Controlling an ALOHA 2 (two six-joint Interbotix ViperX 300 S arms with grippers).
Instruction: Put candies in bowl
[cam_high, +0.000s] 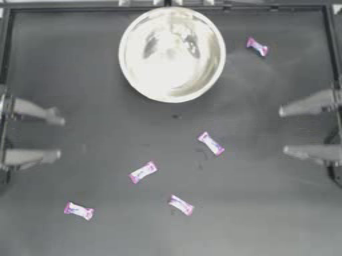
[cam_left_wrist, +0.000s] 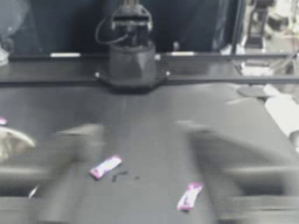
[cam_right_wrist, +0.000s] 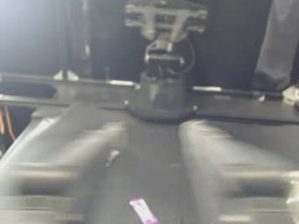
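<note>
Top view: bowl (cam_high: 172, 54) empty at the surface's far middle; five candies (cam_high: 211, 143) lie loose outside it, none delivered. My left jaws (cam_high: 59, 137) and right jaws (cam_high: 283, 130) spread, empty, parked at the sides.
Wrist views: candies lie ahead, unreached.

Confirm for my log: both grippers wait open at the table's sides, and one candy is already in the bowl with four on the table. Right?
Not quite. The top view shows the bowl empty; all five candies lie on the table, one beside the bowl, four below it. Left gripper and right gripper do wait open at the sides.
</note>
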